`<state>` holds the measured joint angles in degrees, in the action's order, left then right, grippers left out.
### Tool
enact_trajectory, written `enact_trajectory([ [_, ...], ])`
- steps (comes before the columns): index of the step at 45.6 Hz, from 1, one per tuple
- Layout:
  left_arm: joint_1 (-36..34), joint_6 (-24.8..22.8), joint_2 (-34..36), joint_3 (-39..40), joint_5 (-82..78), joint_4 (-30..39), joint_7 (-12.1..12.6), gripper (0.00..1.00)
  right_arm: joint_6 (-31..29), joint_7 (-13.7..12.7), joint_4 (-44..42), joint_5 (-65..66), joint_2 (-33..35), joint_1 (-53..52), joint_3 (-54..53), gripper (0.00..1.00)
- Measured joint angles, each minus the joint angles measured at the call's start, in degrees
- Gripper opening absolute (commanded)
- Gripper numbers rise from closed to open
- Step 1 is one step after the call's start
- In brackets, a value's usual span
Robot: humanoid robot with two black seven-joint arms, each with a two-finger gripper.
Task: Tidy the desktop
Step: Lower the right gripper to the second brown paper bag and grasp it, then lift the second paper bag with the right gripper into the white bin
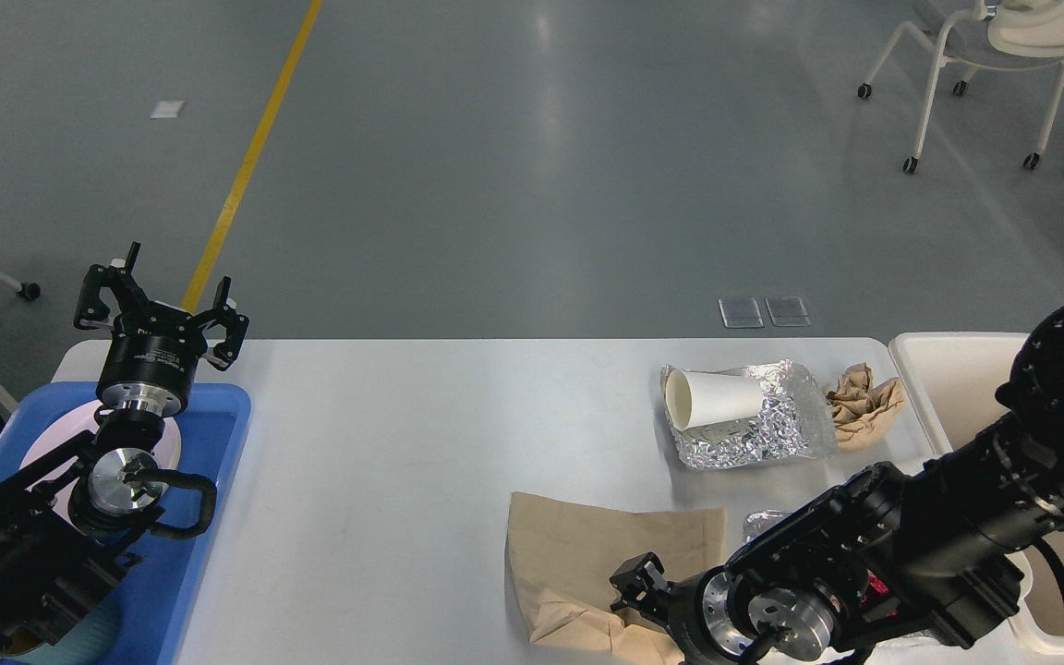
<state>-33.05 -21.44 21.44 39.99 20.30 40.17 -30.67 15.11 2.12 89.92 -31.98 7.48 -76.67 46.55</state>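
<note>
Head view, nearest edge first: right arm slung low across the lower right corner, elbow high near the cream bin (948,369), forearm sloping down and leftward to the wrist. Right gripper (635,591) small and dark at the arm's far end, just over the crumpled lower part of the brown paper bag (606,563); fingers not separable, so spread impossible to tell, contact with the bag likewise unclear. Scrap of foil (763,523) and a bit of red showing beside the wrist, mostly hidden by the arm. Left arm rising from the lower left corner over the blue tray (218,434), wrist stacked nearly upright above a white plate (42,453). Left gripper (161,300) pointing up and away, fingers spread wide, holding nothing. Farther back on the desktop (403,434): white paper cup (712,399) lying on its side atop a crinkled foil sheet (772,434), crumpled brown paper (864,402) touching the foil's right edge, just beside the bin. Beyond, grey floor with a yellow line (250,152) and a wheeled chair (985,55).
</note>
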Motion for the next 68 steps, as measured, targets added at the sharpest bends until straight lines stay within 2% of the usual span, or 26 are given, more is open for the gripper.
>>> enact_trajectory([
  [5, 0.0, 0.0, 0.0, 0.0, 0.0, 0.0, 0.0, 0.97, 2.73, -0.06, -0.17, -1.06, -0.24, 0.43, -0.96, 0.15],
  [10, 0.0, 0.0, 0.0, 0.0, 0.0, 0.0, 0.0, 0.97, 6.23, -0.09, -0.57, -1.24, -0.43, 1.6, -2.72, 0.0],
  [28, 0.0, 0.0, 0.0, 0.0, 0.0, 0.0, 0.0, 0.97, 15.38, -0.24, -1.78, -1.65, -3.79, 5.83, -6.17, 0.0],
  [41, 0.0, 0.0, 0.0, 0.0, 0.0, 0.0, 0.0, 0.97, 14.44, -0.13, 1.14, -0.88, -3.42, 2.18, -6.25, 0.0],
  [46, 0.0, 0.0, 0.0, 0.0, 0.0, 0.0, 0.0, 0.97, 12.42, -0.13, 3.0, -0.59, -3.17, -1.92, -6.27, 0.0],
  [50, 0.0, 0.0, 0.0, 0.0, 0.0, 0.0, 0.0, 0.97, 8.59, -0.16, 4.45, -0.55, -2.04, -5.86, -6.28, 0.0],
  [59, 0.0, 0.0, 0.0, 0.0, 0.0, 0.0, 0.0, 0.97, -4.34, -0.18, 7.61, -0.07, 3.88, -15.13, -6.29, 0.0],
  [68, 0.0, 0.0, 0.0, 0.0, 0.0, 0.0, 0.0, 0.97, -19.6, -0.18, 9.83, 7.96, 10.65, -29.21, -4.38, 0.0],
])
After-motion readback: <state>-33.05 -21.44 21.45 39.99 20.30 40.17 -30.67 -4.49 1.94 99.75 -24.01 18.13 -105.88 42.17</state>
